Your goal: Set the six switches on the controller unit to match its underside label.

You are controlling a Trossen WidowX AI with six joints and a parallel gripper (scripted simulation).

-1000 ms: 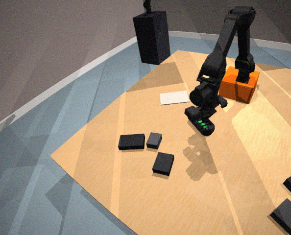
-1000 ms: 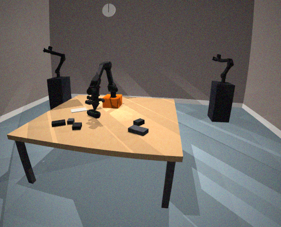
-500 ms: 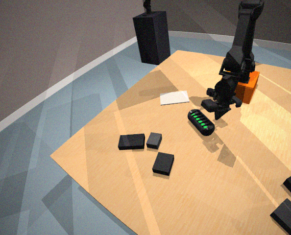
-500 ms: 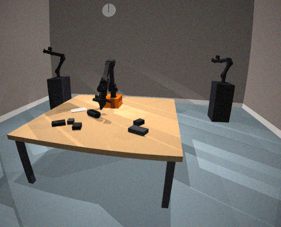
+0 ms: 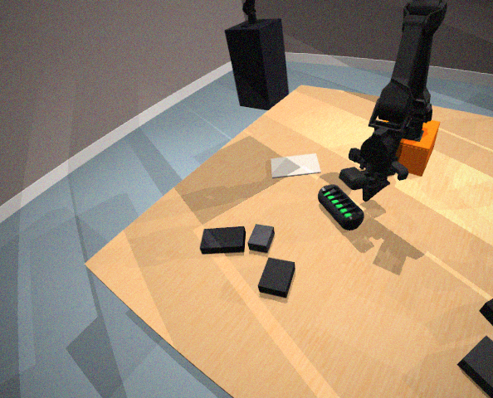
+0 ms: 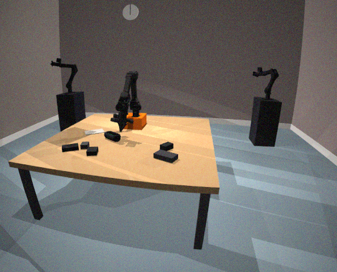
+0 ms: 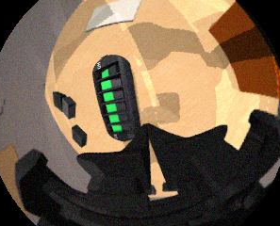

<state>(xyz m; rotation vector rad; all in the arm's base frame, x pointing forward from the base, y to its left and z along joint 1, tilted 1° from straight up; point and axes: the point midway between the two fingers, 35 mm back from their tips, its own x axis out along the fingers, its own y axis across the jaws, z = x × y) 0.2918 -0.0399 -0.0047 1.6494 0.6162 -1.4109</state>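
The dark grey controller unit sits on its base on the bench, switches up. In the wrist view, all six switches show green along the unit's left side; the top patch looks smaller than the one below it. I cannot tell for sure which ends are pressed. The label underneath is hidden. My gripper is shut and empty. It is above the bench, beside the unit on the side toward the orange block, and not visibly touching it.
A white plate lies behind the unit. The orange block stands at the arm's base. Three dark blocks, among them one, lie toward the front left, and two more, one here, toward the right.
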